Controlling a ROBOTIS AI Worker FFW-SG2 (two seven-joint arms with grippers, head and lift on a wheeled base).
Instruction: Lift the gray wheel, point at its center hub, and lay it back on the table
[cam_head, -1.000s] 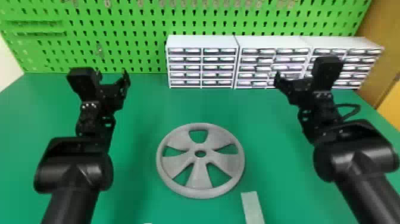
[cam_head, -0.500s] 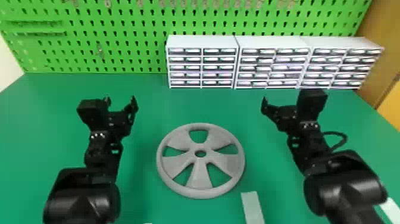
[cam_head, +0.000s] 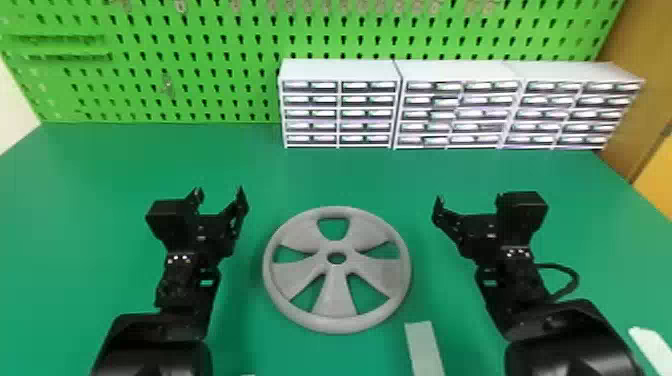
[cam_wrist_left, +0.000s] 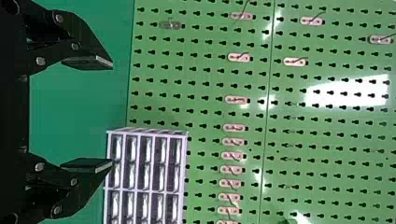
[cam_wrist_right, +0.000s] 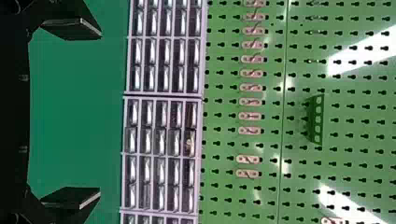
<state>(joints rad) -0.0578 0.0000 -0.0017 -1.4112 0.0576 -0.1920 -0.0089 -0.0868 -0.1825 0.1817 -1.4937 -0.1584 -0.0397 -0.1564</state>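
Observation:
The gray wheel (cam_head: 338, 305) lies flat on the green table (cam_head: 250, 160), its round center hub (cam_head: 336, 258) facing up with five spokes around it. To its left in the head view, my left gripper (cam_head: 220, 192) is open, apart from the rim. My right gripper (cam_head: 469, 199) stands open on the wheel's other side, a bit farther from the rim. In the left wrist view, the left gripper (cam_wrist_left: 112, 114) has nothing between its spread fingers. The right wrist view shows the right gripper (cam_wrist_right: 100, 114) spread wider, also holding nothing.
White drawer cabinets (cam_head: 340, 70) line the table's back right, before a green pegboard (cam_head: 225, 85). A pale flat strip (cam_head: 425, 347) lies near the front, just right of the wheel. Another white strip (cam_head: 652, 347) is at the far right front.
Both arms have drawn back toward the front of the table and come inward, closer to the wheel's sides. The wheel has stayed in place.

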